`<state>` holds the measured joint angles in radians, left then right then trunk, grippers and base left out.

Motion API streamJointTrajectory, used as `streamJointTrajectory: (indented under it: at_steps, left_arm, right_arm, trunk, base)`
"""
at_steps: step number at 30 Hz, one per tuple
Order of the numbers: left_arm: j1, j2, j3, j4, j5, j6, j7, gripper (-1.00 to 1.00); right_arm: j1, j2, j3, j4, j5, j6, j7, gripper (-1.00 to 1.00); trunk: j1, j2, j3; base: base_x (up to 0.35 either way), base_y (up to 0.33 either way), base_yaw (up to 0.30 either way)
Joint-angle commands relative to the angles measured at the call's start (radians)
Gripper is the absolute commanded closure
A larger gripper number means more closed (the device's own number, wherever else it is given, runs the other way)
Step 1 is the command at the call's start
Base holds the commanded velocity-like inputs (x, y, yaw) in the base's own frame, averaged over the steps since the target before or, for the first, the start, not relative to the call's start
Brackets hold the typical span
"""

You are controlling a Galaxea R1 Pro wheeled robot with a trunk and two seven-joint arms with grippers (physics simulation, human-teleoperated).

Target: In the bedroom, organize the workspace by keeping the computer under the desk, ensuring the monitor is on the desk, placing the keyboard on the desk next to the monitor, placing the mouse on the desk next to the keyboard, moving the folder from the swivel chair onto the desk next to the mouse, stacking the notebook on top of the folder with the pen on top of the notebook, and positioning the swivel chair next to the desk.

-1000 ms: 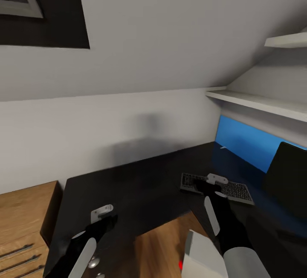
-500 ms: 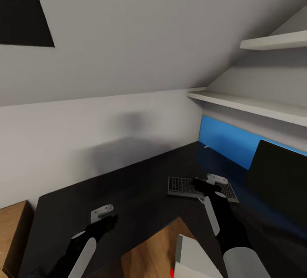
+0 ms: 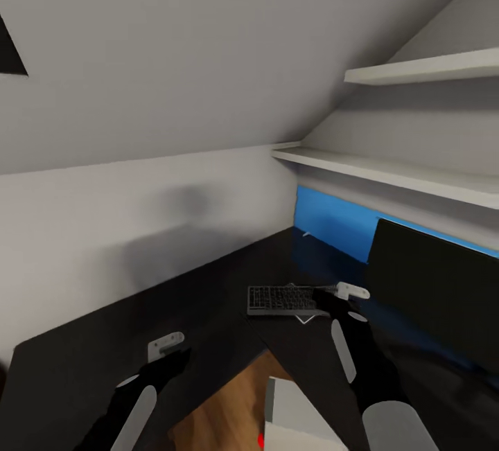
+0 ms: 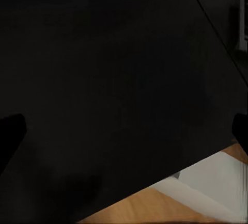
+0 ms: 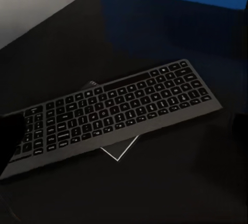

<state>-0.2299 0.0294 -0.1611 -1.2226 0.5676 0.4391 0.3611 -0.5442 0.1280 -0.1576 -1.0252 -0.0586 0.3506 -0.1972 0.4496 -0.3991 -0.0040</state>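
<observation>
Sloped white walls and two shelves (image 3: 423, 66) frame the black L-shaped table (image 3: 208, 285), where the keyboard (image 3: 281, 299) lies just beside the monitor (image 3: 436, 278). Right hand (image 3: 339, 296) hovers over the keyboard's end, left hand (image 3: 166, 348) above bare tabletop; both hands' grip cannot be told. Computer (image 3: 298, 413) stands below.

White wall shelves (image 3: 430, 70), wood floor (image 3: 229, 409)

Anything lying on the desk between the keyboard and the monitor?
No: in the head view only bare black desk separates the keyboard from the monitor.
</observation>
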Motion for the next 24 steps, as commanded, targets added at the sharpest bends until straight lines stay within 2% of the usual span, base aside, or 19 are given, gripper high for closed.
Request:
streamJointTrajectory:
  at_steps: [1,12,18,24]
  left_arm:
    - [0.0,0.001,-0.003,-0.002,0.011,0.001,0.01,-1.0]
    - [0.0,0.001,-0.003,-0.002,0.011,0.001,0.01,-1.0]
    - [0.0,0.001,-0.003,-0.002,0.01,0.001,0.01,-1.0]
    - [0.0,0.001,-0.003,-0.002,0.008,0.0,0.011,-1.0]
  right_arm:
    - [0.0,0.001,-0.001,0.0,-0.006,0.003,-0.004,-1.0]
    - [-0.001,0.001,0.0,0.005,-0.006,0.002,-0.003,-1.0]
    - [-0.001,0.002,0.02,0.005,-0.006,0.002,-0.002,-1.0]
    - [0.0,0.001,0.02,0.006,-0.006,0.002,0.0,-1.0]
  trunk:
    - [0.0,-0.001,0.0]
    - [0.0,-0.001,-0.001]
    - [0.0,-0.001,-0.001]
    - [0.0,-0.001,-0.001]
  base:
    - [0.0,0.0,-0.293]
    - [0.0,0.0,-0.284]
    - [0.0,0.0,-0.048]
    - [0.057,-0.04,-0.001]
